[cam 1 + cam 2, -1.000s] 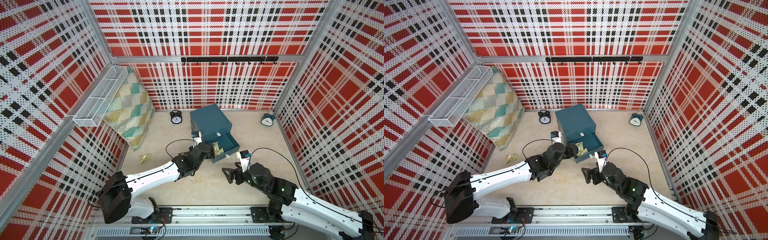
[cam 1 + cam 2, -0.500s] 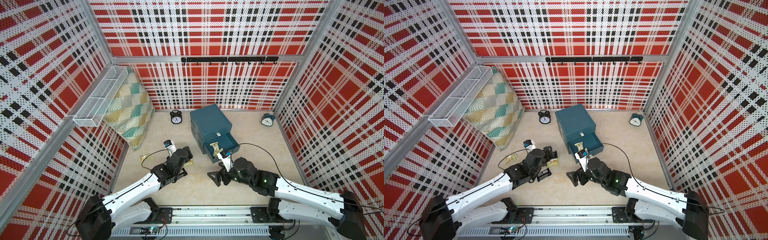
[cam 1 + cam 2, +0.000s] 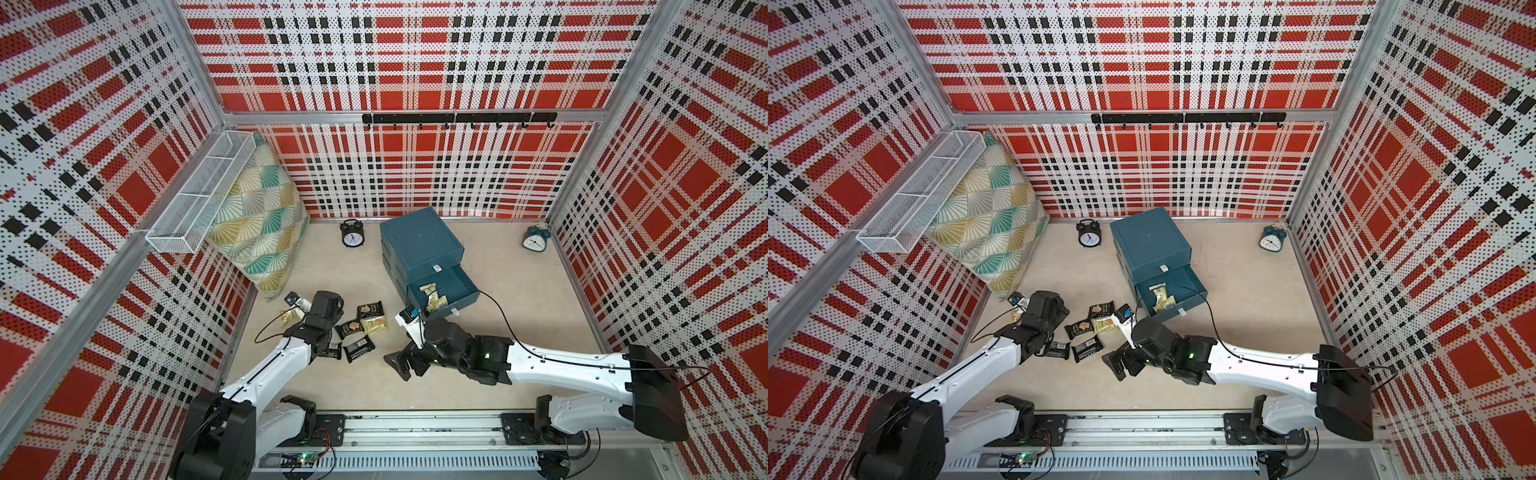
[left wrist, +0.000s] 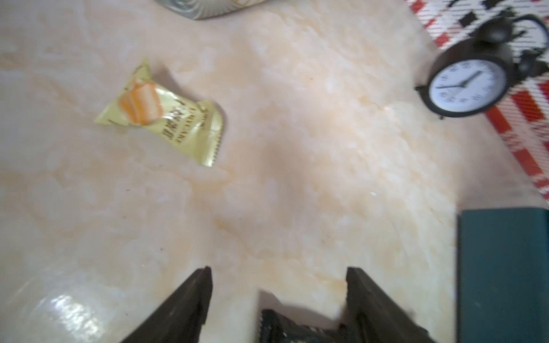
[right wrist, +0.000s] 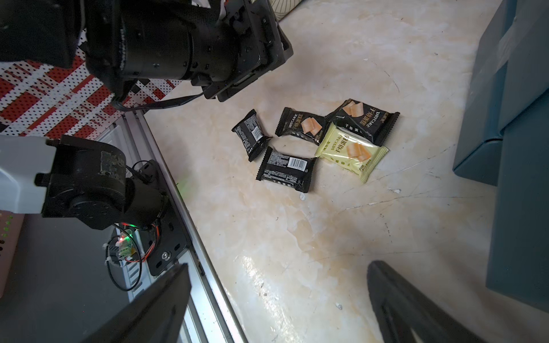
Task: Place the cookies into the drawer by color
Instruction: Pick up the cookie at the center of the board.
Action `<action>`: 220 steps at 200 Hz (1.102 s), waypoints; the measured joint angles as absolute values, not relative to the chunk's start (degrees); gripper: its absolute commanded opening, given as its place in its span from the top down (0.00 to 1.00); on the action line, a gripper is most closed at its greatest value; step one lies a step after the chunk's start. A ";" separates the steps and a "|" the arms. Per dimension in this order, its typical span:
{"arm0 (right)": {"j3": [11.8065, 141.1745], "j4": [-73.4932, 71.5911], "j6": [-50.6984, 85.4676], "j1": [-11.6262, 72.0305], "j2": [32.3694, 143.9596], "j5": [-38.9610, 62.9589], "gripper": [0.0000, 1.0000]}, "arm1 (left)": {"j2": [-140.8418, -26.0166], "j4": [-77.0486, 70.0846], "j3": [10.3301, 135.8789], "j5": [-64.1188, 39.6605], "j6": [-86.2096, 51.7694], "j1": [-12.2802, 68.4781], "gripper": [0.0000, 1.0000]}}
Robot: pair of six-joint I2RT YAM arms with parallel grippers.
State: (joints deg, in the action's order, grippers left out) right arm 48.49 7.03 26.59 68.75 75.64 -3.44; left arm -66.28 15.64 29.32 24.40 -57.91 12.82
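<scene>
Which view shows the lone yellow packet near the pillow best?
Left wrist view: the yellow packet is whole and close. Both top views show it only tiny; the right wrist view misses it.

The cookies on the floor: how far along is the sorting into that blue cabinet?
Done: a few yellow-wrapped cookie packets lie in the open drawer of the dark teal plastic cabinet. In hand: nothing; the left end effector and right end effector are open. Remaining: four black-wrapped packets and one pale yellow packet clustered together, another yellow packet lying apart.
</scene>
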 measured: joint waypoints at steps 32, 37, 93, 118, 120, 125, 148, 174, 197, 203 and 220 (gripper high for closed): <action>50.11 7.51 26.59 68.95 77.21 -3.38 0.00 | -74.65 15.75 32.49 23.83 -58.52 4.54 0.31; 50.35 7.53 26.59 68.97 77.45 -3.38 0.00 | -76.03 15.62 33.10 23.66 -58.76 3.55 0.31; 55.66 9.93 26.52 69.71 82.28 -2.52 0.00 | -88.79 15.09 41.87 21.96 -60.34 -3.16 0.27; 58.24 10.52 26.37 70.19 84.66 -2.22 0.00 | -90.72 14.33 43.90 21.21 -60.45 -5.43 0.24; 58.46 10.59 26.37 70.30 84.86 -2.17 0.00 | -90.85 14.28 44.07 21.17 -60.45 -5.56 0.24; 58.87 10.63 26.35 70.39 85.30 -2.15 0.00 | -91.13 14.22 44.38 21.08 -60.47 -5.80 0.24; 60.90 11.11 26.26 70.74 87.31 -1.93 0.00 | -92.40 13.58 45.36 20.93 -60.66 -6.37 0.22; 62.24 11.42 26.15 71.09 89.08 -1.69 0.00 | -93.45 13.30 45.39 20.82 -61.47 -6.74 0.25; 62.30 11.60 26.15 71.40 89.49 -1.52 0.00 | -93.69 12.95 45.17 21.04 -62.22 -7.40 0.36; 62.30 11.68 26.15 71.44 89.58 -1.48 0.00 | -93.69 12.82 44.99 21.21 -62.43 -7.55 0.41; 62.30 11.73 26.17 71.50 89.76 -1.45 0.00 | -93.54 12.27 44.14 21.89 -62.76 -7.70 0.54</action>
State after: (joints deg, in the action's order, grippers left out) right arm 62.30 11.73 26.17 71.50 89.76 -1.45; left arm -93.54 12.27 44.14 21.89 -62.76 -7.70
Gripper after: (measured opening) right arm 0.999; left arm 0.530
